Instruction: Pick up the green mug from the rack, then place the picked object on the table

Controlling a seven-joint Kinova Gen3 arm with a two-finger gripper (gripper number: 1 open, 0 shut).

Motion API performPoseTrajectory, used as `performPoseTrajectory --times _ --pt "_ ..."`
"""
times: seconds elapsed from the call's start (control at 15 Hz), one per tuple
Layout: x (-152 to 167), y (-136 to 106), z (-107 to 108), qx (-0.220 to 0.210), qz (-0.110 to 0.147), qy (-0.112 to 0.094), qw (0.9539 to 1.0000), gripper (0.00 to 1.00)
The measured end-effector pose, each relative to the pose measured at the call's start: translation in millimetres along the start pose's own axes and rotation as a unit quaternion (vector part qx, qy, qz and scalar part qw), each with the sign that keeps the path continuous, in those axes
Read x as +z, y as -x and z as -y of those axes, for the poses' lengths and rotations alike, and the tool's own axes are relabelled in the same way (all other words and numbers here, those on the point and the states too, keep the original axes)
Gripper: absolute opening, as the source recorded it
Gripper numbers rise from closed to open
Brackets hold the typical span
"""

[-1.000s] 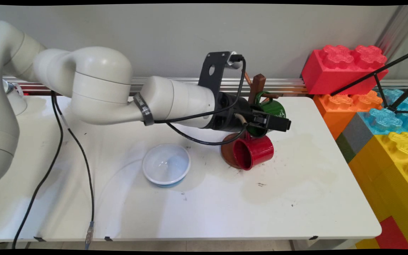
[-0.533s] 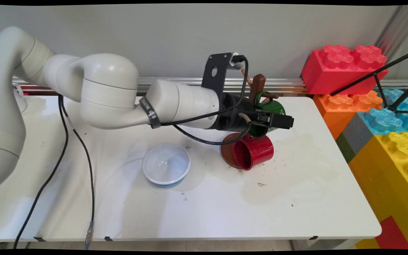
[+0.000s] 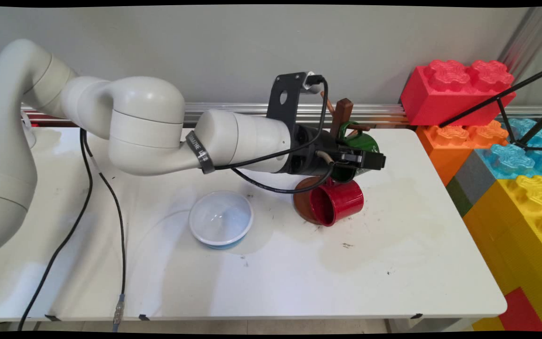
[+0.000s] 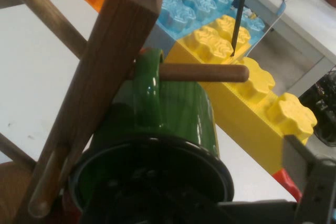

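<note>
Claw grips the green mug's rim — it hangs on a peg. Red mug sits at 6 o'clock. A hard pull could tip the rack.

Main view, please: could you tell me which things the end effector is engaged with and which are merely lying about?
Engaged:
black two-finger end effector, at the green mug
glossy green ceramic mug, handle hooked over a peg
brown wooden mug rack

Lying about:
glossy red mug at the rack's base
round white-and-blue bowl
big plastic toy bricks
white table
</note>
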Motion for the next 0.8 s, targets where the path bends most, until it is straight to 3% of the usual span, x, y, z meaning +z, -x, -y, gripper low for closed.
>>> performPoseTrajectory --times 0.8 --pt "-6.4 0.6 7.2 -0.004 0.0 -0.007 1.0 0.0"
